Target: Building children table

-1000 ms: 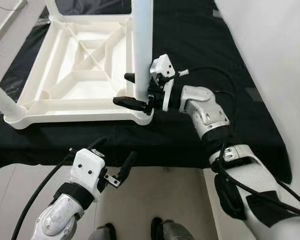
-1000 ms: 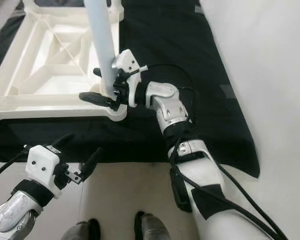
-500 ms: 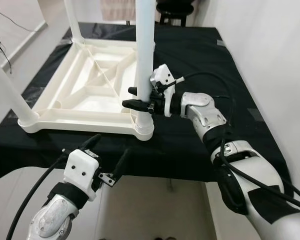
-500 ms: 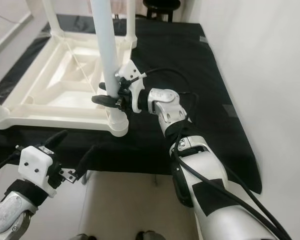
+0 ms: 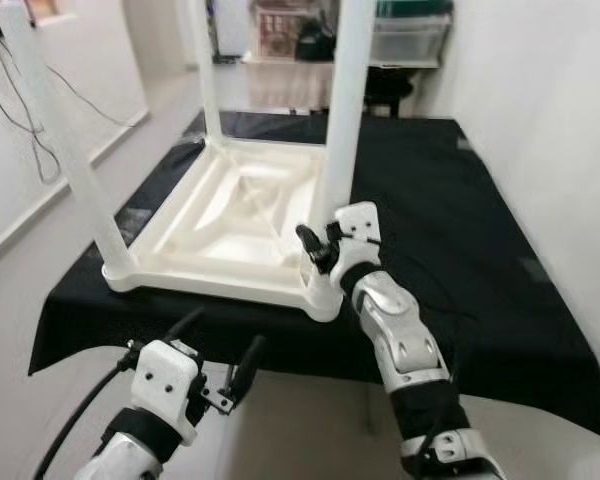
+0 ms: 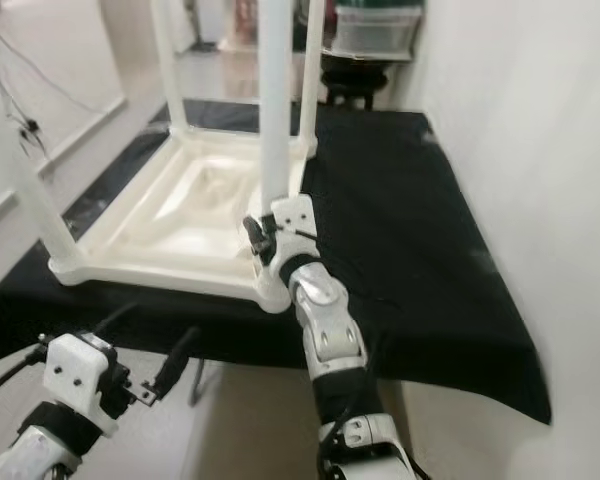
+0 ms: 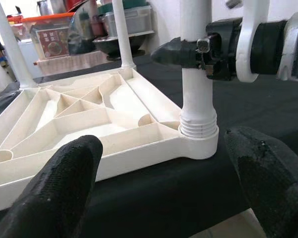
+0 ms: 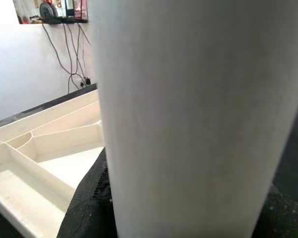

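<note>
Here the right end effector [image 5: 315,247] clamps the table leg [image 5: 346,120]; left end effector [image 5: 216,352] spread apart.

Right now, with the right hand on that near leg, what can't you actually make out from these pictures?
- Bottom end of the near leg in its corner socket: that end is inside the socket, in every view.
- Right hand contact: in the right wrist view the leg blocks the fingers.
- Leg tops: cut off by the upper edge in both eye views.
- Labels on the far storage boxes: too small and blurred in the left wrist view.
</note>
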